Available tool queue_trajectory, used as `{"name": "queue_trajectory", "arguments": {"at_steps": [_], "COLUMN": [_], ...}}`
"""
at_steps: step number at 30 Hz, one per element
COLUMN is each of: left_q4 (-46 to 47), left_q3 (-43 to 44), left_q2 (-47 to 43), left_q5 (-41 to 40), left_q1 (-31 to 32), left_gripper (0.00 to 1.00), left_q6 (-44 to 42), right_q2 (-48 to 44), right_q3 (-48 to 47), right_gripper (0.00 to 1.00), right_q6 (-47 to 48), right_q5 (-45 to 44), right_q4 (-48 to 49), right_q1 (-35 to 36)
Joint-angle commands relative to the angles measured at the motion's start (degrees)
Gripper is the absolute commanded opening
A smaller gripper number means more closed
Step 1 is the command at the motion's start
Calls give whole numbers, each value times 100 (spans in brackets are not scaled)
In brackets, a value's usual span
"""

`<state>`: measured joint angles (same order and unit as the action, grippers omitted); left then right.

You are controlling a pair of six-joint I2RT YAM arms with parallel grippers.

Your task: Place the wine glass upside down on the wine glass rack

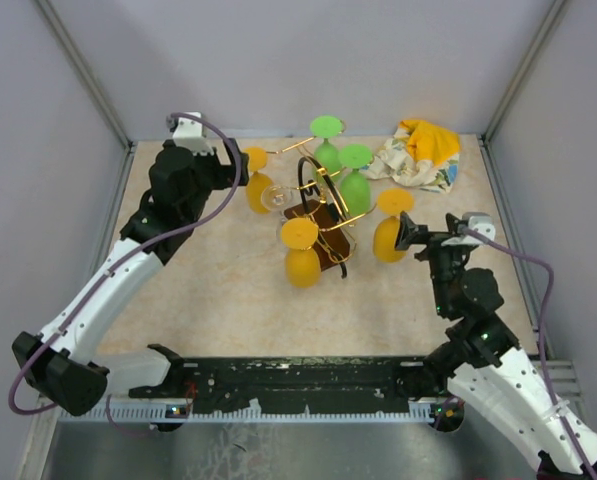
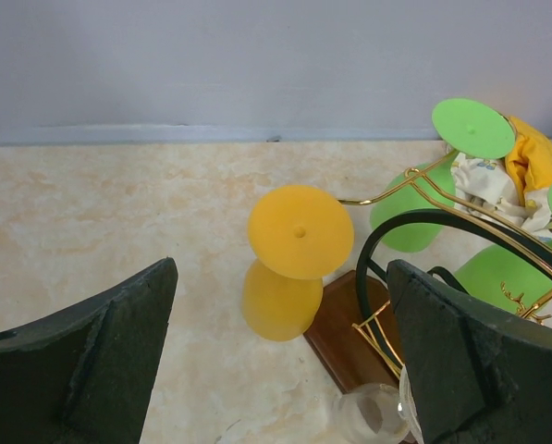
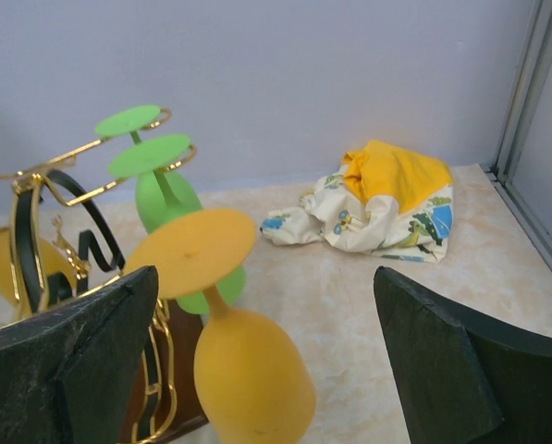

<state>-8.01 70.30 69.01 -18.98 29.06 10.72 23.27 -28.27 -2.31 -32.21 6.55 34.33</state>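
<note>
The table (image 1: 228, 290) is carrying the whole setup, with the rack (image 1: 316, 212) standing mid-table and a cloth (image 1: 418, 155) lying crumpled at the back right. Two green glasses (image 1: 354, 190) and three orange glasses (image 1: 303, 268) are already hanging foot-up off the rack arms. The right gripper (image 1: 406, 236) is sitting spread wide beside the right-hand orange glass (image 1: 388, 240), gripping nothing. The left gripper (image 1: 242, 170) is gaping too, empty, with the clear glass (image 1: 274, 198) just beside one finger at the rack's left side. Honestly can't tell if that one is hanging or just resting by the base, since it's see-through and half cut off in the wrist view. I'm guessing it's hanging foot-up like the others. It's looking light but slick and breakable, so I'd be pinching the stem gently right under the foot, not the bowl.
</note>
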Motion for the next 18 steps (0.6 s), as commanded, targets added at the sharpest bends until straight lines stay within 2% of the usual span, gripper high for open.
{"name": "queue_trajectory", "arguments": {"at_steps": [1, 11, 15, 18], "left_q4": [-130, -220, -281, -347], "left_q3": [249, 373, 426, 477], "left_q2": [22, 16, 33, 58], "left_q5": [-70, -196, -298, -296], "left_q1": [-49, -37, -41, -40], "left_gripper": [100, 99, 100, 100], "left_q6": [99, 354, 405, 381], "right_q2": [31, 550, 1512, 2386], "right_q3": [-821, -1647, -2426, -3316], "right_gripper": [99, 99, 99, 99], "right_q6": [-431, -347, -267, -67], "right_q5": [-33, -268, -361, -95], "right_q4": [-738, -962, -1340, -1770], "right_q1": [-11, -14, -13, -14]}}
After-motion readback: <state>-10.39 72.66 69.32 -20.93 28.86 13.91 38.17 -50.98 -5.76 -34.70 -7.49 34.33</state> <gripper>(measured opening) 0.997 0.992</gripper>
